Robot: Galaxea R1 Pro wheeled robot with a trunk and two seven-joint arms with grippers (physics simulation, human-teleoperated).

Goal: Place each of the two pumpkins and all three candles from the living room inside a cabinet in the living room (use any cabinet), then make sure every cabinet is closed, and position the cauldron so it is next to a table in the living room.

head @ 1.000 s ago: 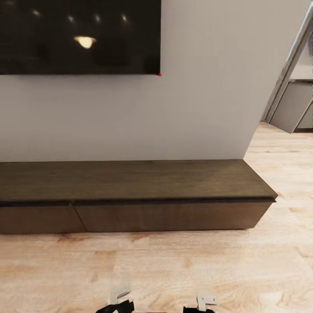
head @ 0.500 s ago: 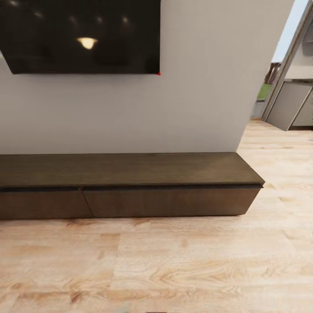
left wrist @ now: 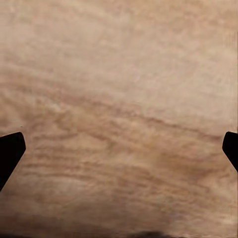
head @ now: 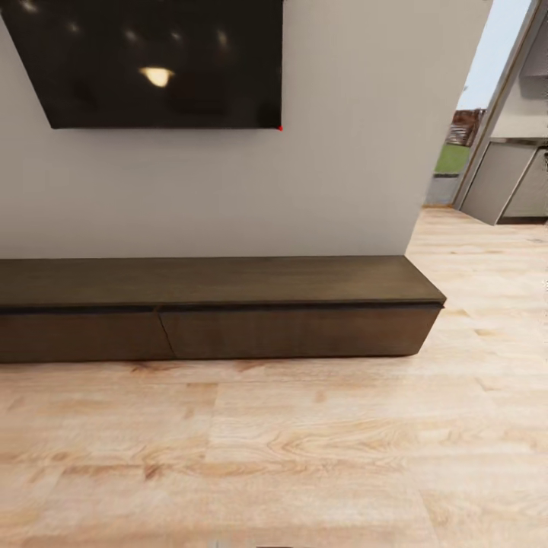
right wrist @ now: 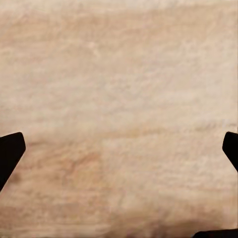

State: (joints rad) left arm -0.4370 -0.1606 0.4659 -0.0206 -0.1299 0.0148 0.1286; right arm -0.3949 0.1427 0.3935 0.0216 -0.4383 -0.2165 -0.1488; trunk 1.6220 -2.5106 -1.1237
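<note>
The cabinet (head: 228, 304) is a long, low dark-brown unit against the white wall in the head view, with both visible drawer fronts (head: 293, 331) shut flush. My left gripper (left wrist: 119, 148) is open in the left wrist view, its dark fingertips (left wrist: 10, 153) wide apart over bare wood floor. In the right wrist view my right gripper (right wrist: 119, 148) is open too, with its fingertips (right wrist: 10, 151) spread above plain planks and nothing between them. The pumpkins, candles, cauldron and table are out of view.
A black TV (head: 160, 61) hangs on the wall above the cabinet. Light wood-plank floor (head: 266, 449) stretches in front of it. To the right, past the wall's end, a doorway (head: 464, 144) opens onto grey units (head: 498, 183).
The head camera has pulled back from the cabinet, so the cabinet looks smaller and higher in the picture. The gripper tips have dropped out of the bottom edge.
</note>
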